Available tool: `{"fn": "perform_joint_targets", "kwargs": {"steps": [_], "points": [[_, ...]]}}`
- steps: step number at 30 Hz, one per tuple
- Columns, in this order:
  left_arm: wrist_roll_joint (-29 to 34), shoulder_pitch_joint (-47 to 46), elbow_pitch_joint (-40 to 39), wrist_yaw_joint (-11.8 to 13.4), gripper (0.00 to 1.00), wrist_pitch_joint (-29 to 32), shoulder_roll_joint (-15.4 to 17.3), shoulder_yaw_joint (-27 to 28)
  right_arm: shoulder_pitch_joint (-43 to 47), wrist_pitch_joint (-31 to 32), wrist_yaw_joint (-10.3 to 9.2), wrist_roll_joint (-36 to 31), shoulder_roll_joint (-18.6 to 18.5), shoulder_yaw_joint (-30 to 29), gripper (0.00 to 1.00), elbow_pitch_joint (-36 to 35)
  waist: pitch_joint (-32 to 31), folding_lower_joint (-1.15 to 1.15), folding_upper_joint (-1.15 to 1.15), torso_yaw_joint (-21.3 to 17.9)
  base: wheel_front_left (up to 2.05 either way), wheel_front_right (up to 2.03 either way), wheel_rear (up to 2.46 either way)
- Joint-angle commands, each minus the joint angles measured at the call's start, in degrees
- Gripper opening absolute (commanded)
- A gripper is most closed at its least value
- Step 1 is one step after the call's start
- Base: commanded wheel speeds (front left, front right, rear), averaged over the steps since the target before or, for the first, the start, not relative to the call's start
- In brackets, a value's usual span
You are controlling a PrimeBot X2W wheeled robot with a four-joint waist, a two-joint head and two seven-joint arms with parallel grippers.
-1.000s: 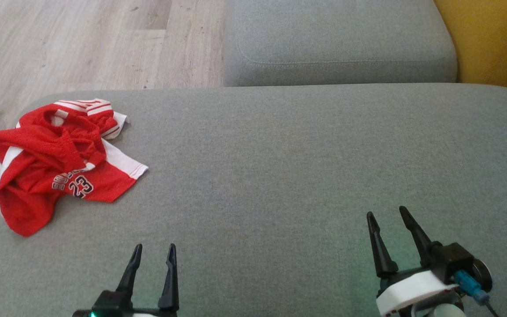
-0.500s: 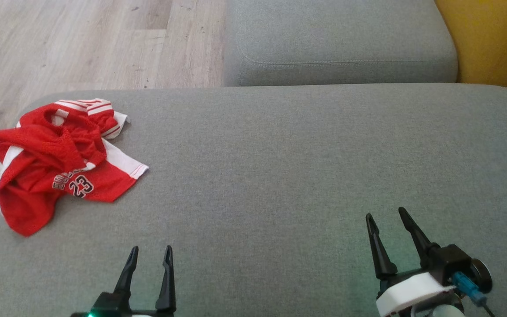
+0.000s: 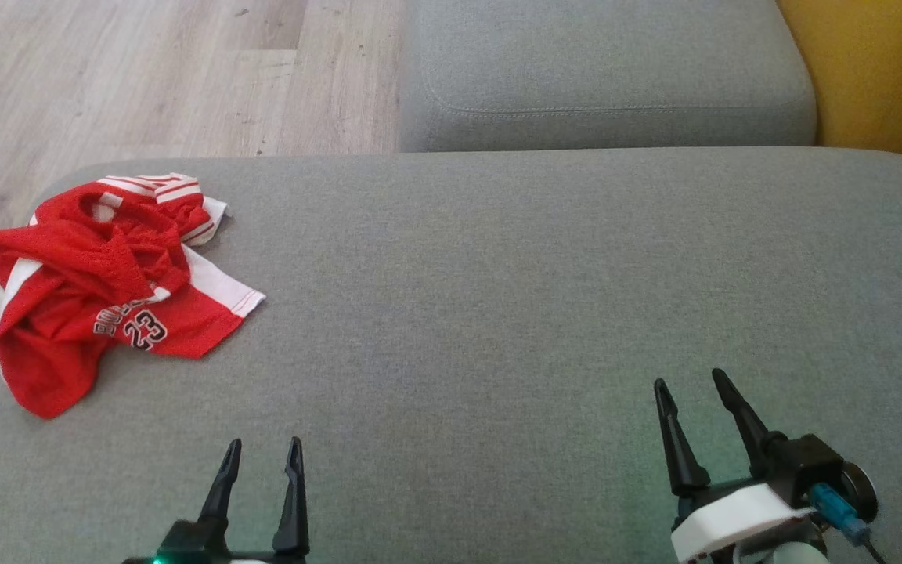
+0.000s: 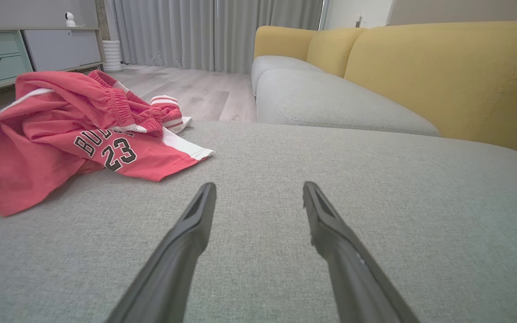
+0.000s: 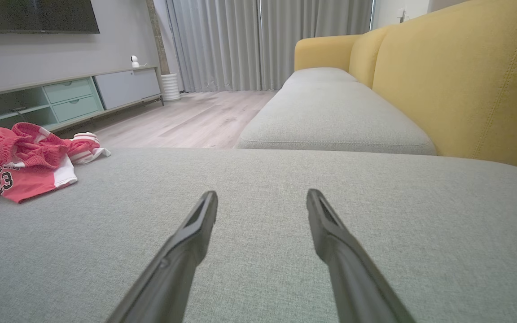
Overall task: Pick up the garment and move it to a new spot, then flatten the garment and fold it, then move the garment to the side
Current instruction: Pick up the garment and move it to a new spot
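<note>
We see a broad grey woven-fabric seat cushion point(image 3: 498, 298) spreading across the foreground. Just beyond it lies a second grey fabric cushion with a stitched seam point(image 3: 607, 70), and a mustard-yellow upholstered backrest point(image 3: 874, 70) rises along their right side. To the left we find pale wood-plank flooring point(image 3: 146, 70). Farther off we make out long grey pleated curtains point(image 5: 249, 40), a low cabinet with mint-green drawers point(image 5: 67, 96), a small white camera point(image 5: 134, 60) standing on it, and a dark flat screen point(image 5: 34, 15) on the wall above.

Left gripper point(image 3: 265, 441) drifted slightly leftward, perhaps backward.
</note>
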Motion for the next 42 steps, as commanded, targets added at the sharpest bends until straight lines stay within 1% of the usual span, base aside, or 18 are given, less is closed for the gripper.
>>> {"fn": "perform_joint_targets", "kwargs": {"steps": [1,4,7,19,25,30,38,42], "points": [[-0.32,-1.72,-1.66,0.44,1.0,-0.46,0.59,1.64,-1.56,-0.78,0.44,0.42,-0.55,1.01,1.0,-1.76,0.0,0.0,0.0,0.05,0.0,0.0,0.0],[-0.54,-2.0,-1.71,0.59,1.0,-0.28,0.67,1.5,-1.41,-0.78,0.44,0.82,-0.55,0.55,1.0,-2.15,0.02,0.0,0.0,0.85,0.0,0.0,0.0],[-0.74,-2.49,-1.93,0.81,1.0,-0.23,0.84,1.66,-1.16,-0.78,0.44,1.21,-0.55,0.26,1.0,-2.63,0.11,0.0,0.0,2.73,0.0,0.0,0.0],[-1.17,-3.91,-3.75,1.28,1.0,-0.03,1.67,1.73,-1.93,-0.78,0.44,1.93,-0.55,0.4,1.0,-3.79,1.1,0.0,0.0,16.11,0.0,0.0,0.0],[-1.69,-4.19,-4.32,1.4,1.0,-0.03,1.66,1.54,-2.63,-0.78,0.44,1.99,-0.55,0.75,1.0,-3.73,1.48,0.0,0.0,21.31,0.0,0.0,0.0],[-2.1,-4.19,-4.55,1.69,1.0,-0.08,1.75,1.64,-3.14,-0.78,0.44,1.99,-0.55,0.93,1.0,-3.64,1.81,0.0,0.0,23.69,0.0,0.0,0.0],[-2.92,-3.81,-5.43,2.41,1.0,-0.31,1.79,2.43,-3.56,-0.78,0.44,1.34,-0.55,0.87,1.0,-3.86,2.95,0.0,0.0,24.6,0.0,0.0,0.0],[-4.46,-3.96,-7.46,2.28,1.0,-0.44,1.49,3.33,-3.41,-0.78,0.44,1.06,-0.55,0.41,1.0,-4.32,3.75,0.0,0.0,24.65,0.0,0.0,0.0]]}}
